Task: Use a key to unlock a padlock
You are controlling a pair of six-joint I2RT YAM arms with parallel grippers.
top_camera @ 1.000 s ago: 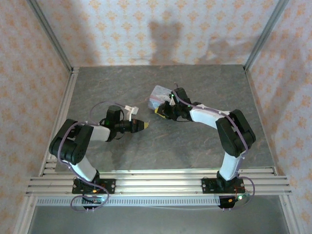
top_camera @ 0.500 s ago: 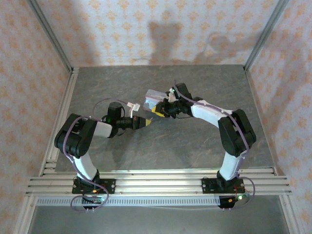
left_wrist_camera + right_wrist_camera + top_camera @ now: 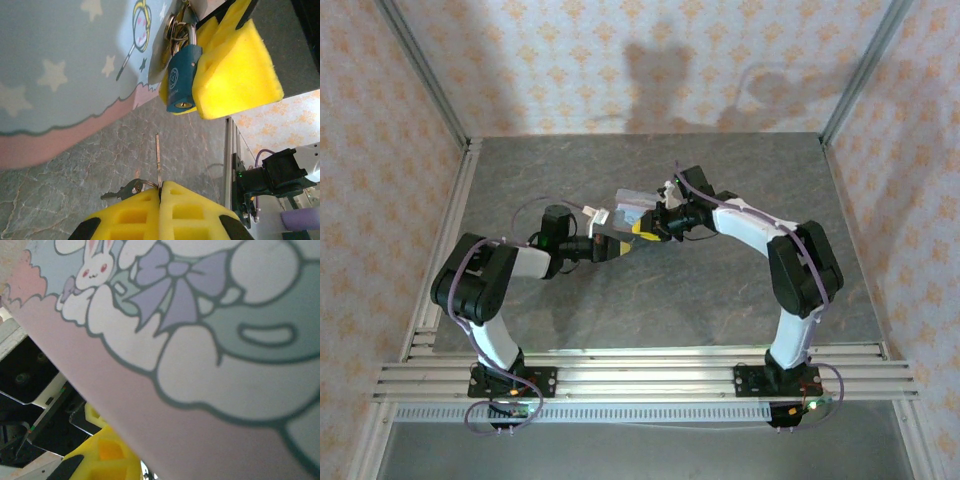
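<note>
Left wrist: left gripper (image 3: 161, 187) pinches key (image 3: 158, 157), blade aimed at padlock (image 3: 180, 80) clamped in right gripper (image 3: 643, 228); small gap between, pouch (image 3: 60, 65) alongside.

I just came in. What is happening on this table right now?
Two robot arms are trying to unlock a padlock. The right end effector grips the small teal padlock, which sits at the edge of a pastel printed case. The left end effector is shut on a thin key, its blade pointing toward the padlock's keyhole. There is a gap between them, so the key is not yet inserted.
</note>
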